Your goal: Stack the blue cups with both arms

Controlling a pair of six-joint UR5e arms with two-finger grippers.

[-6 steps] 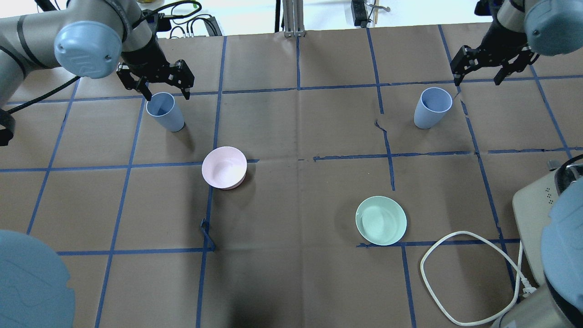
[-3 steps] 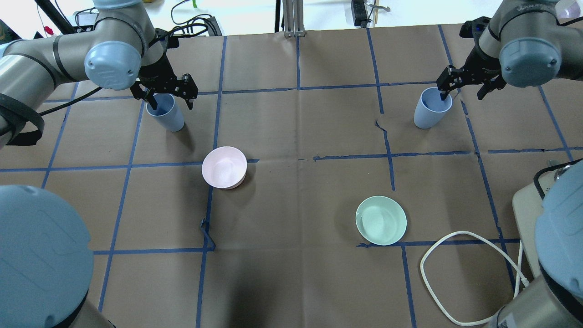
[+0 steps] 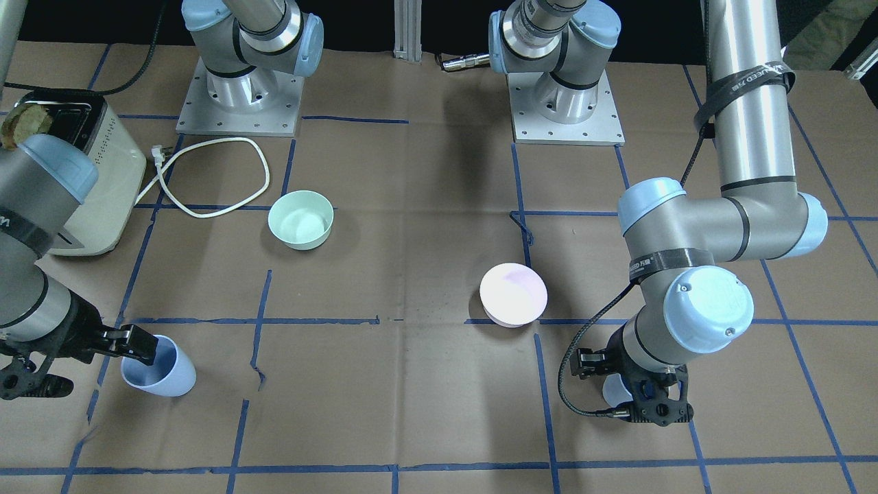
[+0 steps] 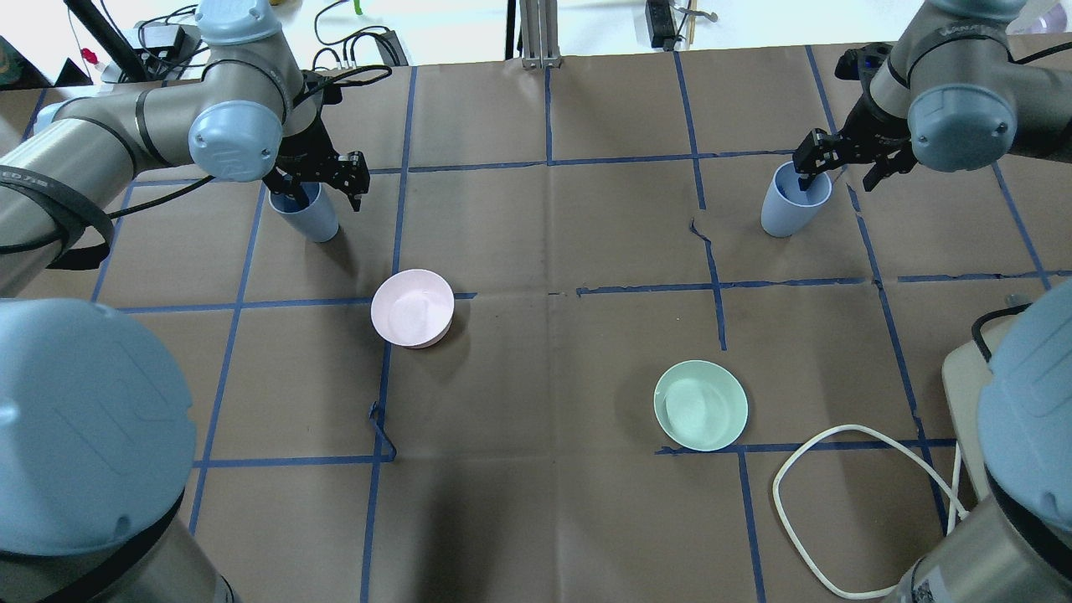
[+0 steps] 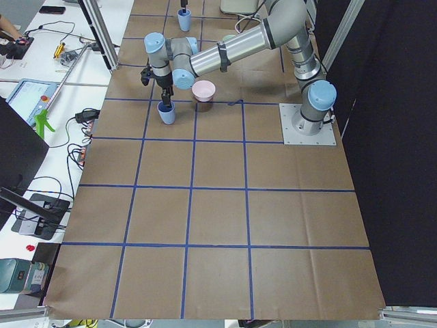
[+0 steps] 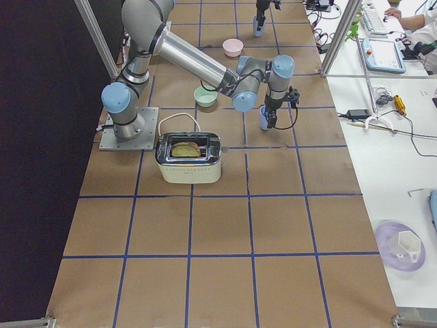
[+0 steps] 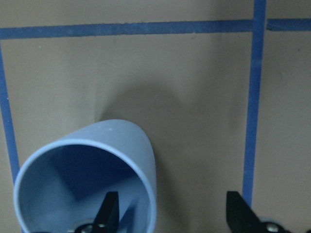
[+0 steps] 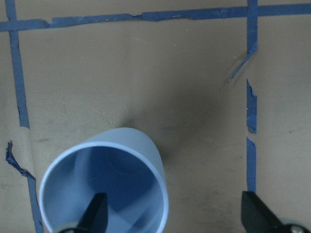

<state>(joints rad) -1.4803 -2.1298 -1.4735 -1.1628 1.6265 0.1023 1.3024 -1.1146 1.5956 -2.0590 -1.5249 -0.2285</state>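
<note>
Two pale blue cups stand upright at the far side of the table. My left gripper (image 4: 318, 194) is open over the left cup (image 4: 308, 218); one finger is inside its mouth and the other is outside the wall, as the left wrist view (image 7: 174, 216) shows over the cup (image 7: 87, 179). My right gripper (image 4: 835, 180) is open the same way at the right cup (image 4: 787, 209), with one finger inside the cup (image 8: 104, 184) and the other well outside. In the front view the left cup (image 3: 615, 391) is mostly hidden behind the left gripper; the right cup (image 3: 161, 374) shows plainly.
A pale pink bowl (image 4: 412, 307) sits left of centre and a mint-green bowl (image 4: 700, 405) right of centre, both nearer the robot. A cream toaster (image 3: 89, 178) with a looped white cable (image 4: 863, 428) stands at the robot's near right.
Both grippers have come down from beside and above the cups onto them, each putting one finger inside a cup's mouth. The cups and bowls have not moved.
</note>
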